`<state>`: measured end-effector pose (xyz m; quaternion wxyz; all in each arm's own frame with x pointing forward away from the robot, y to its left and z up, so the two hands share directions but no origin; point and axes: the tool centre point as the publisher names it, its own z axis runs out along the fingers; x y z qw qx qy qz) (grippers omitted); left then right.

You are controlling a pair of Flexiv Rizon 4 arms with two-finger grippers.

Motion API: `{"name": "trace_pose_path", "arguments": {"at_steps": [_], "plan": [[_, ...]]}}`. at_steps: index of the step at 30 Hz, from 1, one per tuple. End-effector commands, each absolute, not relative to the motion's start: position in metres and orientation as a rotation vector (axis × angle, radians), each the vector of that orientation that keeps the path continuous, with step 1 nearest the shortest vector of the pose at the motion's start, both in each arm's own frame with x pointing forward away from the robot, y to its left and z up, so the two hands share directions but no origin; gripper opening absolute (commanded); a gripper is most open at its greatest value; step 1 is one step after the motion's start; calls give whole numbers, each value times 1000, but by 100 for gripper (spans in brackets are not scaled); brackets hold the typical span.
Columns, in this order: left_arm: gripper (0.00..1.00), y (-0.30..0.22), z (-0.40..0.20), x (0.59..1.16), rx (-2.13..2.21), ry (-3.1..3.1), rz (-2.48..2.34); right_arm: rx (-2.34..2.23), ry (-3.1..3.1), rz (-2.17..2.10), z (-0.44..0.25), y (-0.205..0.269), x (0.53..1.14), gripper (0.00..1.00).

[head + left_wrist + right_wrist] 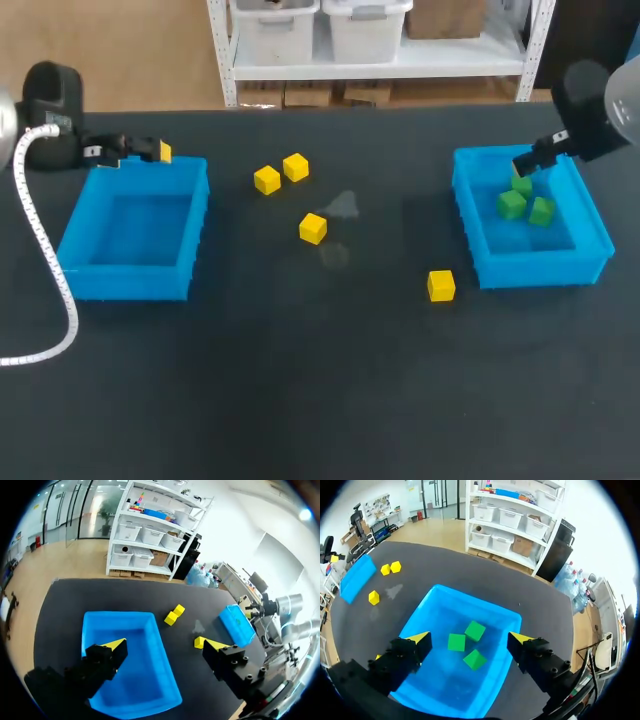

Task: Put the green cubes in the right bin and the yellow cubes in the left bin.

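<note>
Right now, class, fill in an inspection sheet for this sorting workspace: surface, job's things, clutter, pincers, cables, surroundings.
Surface: dark table, with a faint pale smudge near its middle.
Job's things: three green cubes in the right bin; four yellow cubes loose on the table; left bin empty.
Clutter: nothing seen.
Pincers: left pincer open and empty at the left bin's far edge; right pincer open and empty above the right bin.
Cables: white wrapped cable loops from the left arm past the left bin.
Surroundings: nothing seen reaching over the table.
</note>
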<state>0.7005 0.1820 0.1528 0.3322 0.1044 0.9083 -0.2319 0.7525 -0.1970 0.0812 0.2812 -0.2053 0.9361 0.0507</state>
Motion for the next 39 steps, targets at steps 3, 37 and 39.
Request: {"name": "trace_pose_path", "arguments": {"at_steps": [3, 37, 39], "plan": [[100, 168, 179, 727, 406, 2420, -489, -547, 2504, 132, 81, -197, 751, 100], [100, 38, 112, 772, 993, 2743, -323, -547, 2504, 132, 81, -197, 751, 100], [100, 34, 106, 770, 972, 2787, -323, -547, 2504, 132, 81, -197, 751, 100]]}}
